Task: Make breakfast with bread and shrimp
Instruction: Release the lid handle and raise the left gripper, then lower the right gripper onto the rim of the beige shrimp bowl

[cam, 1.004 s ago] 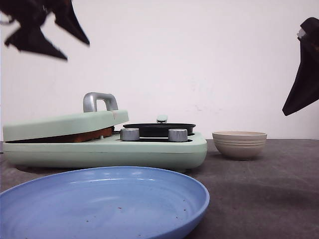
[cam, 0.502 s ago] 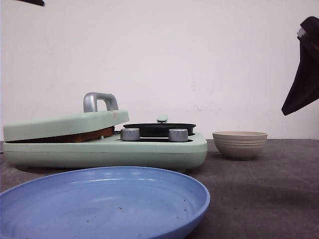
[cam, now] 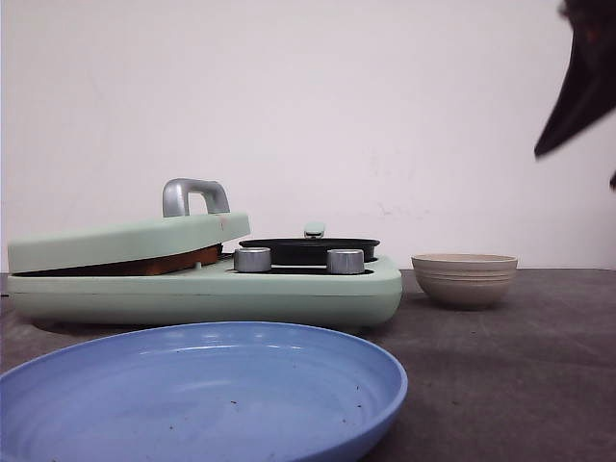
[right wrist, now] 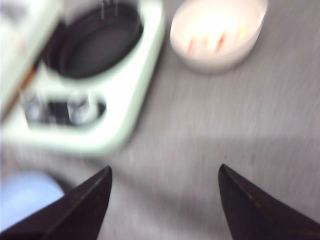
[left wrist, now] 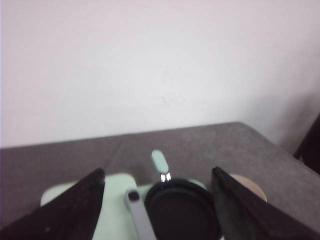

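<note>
The bread (cam: 164,262) shows only as a brown edge under the nearly shut lid (cam: 125,239) of the mint-green breakfast maker (cam: 289,294); that edge also shows, blurred, in the right wrist view (right wrist: 27,80). The shrimp (right wrist: 205,42) are blurred orange streaks inside the beige bowl (right wrist: 217,32), which stands right of the maker (cam: 464,279). My right gripper (right wrist: 164,167) is open and empty, high above the table at the upper right (cam: 582,96). My left gripper (left wrist: 157,170) is open and empty, high above the maker's black pan (left wrist: 182,210), and is out of the front view.
A large blue plate (cam: 192,395) lies in front of the maker, nearest the camera. The round black pan (cam: 308,248) sits on the maker's right half behind two silver knobs (cam: 345,261). The lid carries a grey handle (cam: 195,195). A white wall stands behind.
My left gripper has risen out of the front view's top left. My right gripper has moved upward at the right edge. Maker, bowl and plate have not moved.
</note>
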Robot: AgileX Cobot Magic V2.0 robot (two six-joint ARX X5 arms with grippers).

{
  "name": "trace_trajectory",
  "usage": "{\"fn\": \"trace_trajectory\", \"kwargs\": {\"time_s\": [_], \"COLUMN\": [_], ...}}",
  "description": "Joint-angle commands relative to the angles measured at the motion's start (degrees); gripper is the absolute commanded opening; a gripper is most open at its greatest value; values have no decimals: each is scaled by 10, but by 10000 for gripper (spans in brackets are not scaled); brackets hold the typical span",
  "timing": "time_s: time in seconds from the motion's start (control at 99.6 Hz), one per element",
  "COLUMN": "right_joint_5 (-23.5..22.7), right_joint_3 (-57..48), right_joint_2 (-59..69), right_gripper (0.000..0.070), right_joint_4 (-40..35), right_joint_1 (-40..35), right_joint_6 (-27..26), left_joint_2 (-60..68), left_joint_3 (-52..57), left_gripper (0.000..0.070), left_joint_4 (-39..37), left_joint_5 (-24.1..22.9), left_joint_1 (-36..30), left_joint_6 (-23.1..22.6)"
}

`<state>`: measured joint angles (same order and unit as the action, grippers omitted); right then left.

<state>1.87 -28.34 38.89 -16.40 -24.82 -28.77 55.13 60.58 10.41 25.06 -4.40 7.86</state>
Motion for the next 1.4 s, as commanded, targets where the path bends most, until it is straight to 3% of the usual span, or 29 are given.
{"fn": "trace_trajectory", "kwargs": {"time_s": [0.0,0.141,0.211,0.291,0.411,0.743,1.034,1.385], "right_joint_5": [-15,-76,-106,-133,-154,-169,-151,-132], "right_joint_3": [-26,-79,-113,-155,-229,-471,-638,-691], "right_joint_2": [16,73,116,171,258,516,690,791], "right_gripper": [415,416,416,416,416,416,416,416], "right_joint_4": [1,-9,-21,-35,-66,-188,-260,-267], "right_joint_1": [23,85,114,141,167,205,213,217], "right_joint_6": [-2,8,13,26,47,99,148,157], "left_joint_2": [-11,-77,-113,-148,-191,-258,-264,-264], "left_joint_3": [-29,-133,-183,-226,-272,-322,-322,-322], "left_gripper": [354,354,354,354,353,354,354,354], "left_joint_4": [-13,-68,-88,-87,-83,-43,-41,-40], "left_joint_5": [3,-3,-29,-62,-74,-118,-117,-117], "left_joint_1": [0,0,0,0,0,0,0,0], "left_joint_6": [7,35,54,63,64,57,64,64]}}
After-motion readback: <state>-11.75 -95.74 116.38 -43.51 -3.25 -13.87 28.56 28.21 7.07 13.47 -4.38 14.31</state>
